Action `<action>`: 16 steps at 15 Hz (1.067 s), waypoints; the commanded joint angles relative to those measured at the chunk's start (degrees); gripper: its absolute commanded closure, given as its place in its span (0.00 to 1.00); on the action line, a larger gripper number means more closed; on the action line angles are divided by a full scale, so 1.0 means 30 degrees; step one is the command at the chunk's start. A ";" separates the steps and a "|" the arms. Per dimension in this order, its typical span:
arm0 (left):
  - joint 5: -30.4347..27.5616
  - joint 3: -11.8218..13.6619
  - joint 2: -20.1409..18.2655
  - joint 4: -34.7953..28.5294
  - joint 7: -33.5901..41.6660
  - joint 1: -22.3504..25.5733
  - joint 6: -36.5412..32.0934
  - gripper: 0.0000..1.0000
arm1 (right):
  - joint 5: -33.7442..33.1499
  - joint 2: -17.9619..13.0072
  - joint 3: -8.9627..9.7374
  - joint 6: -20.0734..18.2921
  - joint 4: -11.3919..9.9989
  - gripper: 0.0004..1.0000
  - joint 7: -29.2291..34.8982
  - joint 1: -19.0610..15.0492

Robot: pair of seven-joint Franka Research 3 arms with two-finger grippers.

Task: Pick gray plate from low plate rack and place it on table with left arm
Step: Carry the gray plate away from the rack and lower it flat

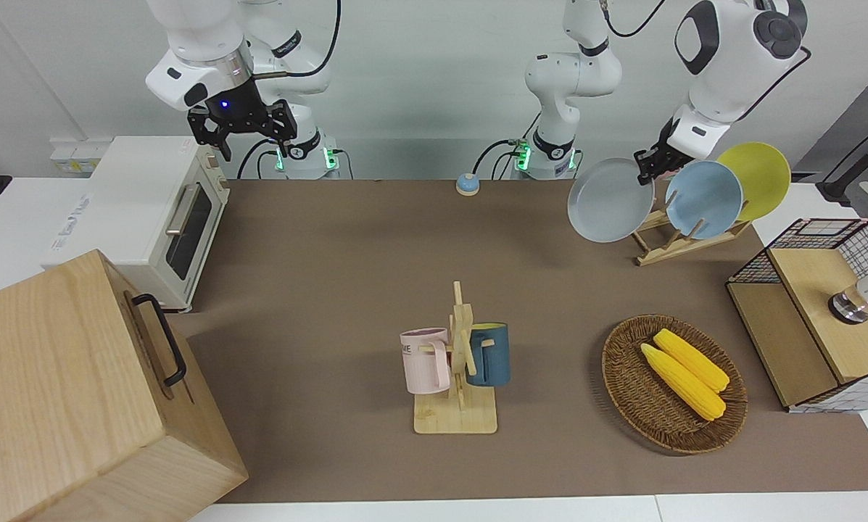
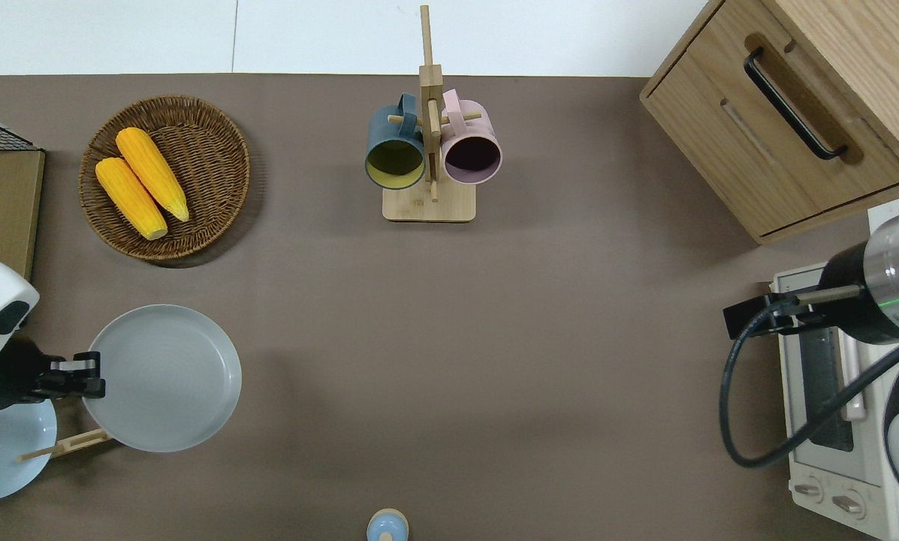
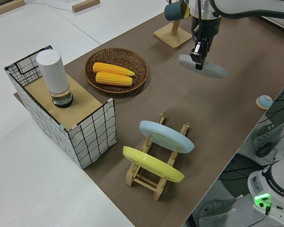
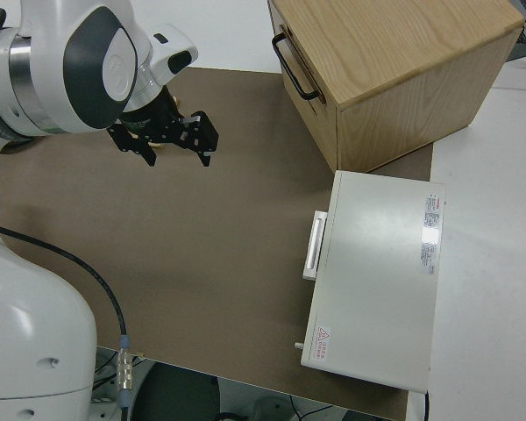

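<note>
The gray plate (image 1: 610, 201) is clear of the low plate rack (image 1: 684, 246), in the air and steeply tilted. My left gripper (image 1: 647, 165) is shut on its rim. In the overhead view the gray plate (image 2: 165, 377) hangs over bare table (image 2: 419, 338) beside the rack (image 2: 66, 445), held by the left gripper (image 2: 88, 376). The left side view shows the plate (image 3: 203, 66) under the gripper (image 3: 197, 56). The rack (image 3: 151, 179) still holds a sky-blue plate (image 1: 703, 200) and a yellow plate (image 1: 756, 177). My right gripper (image 1: 241, 127) is parked and open.
A wicker basket with two corn cobs (image 1: 673, 380) lies farther from the robots than the rack. A mug tree (image 1: 457, 362) stands mid-table. A wire-sided shelf (image 1: 818, 312), a toaster oven (image 1: 151, 210), a wooden cabinet (image 1: 64, 391) and a small blue bell (image 1: 467, 184) line the edges.
</note>
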 commanded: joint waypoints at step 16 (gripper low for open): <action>-0.0912 -0.2089 0.0178 -0.6935 -0.0381 -0.0035 0.6973 0.22 | 0.0068 -0.0090 0.0126 -0.0288 0.0115 0.01 -0.0062 -0.0253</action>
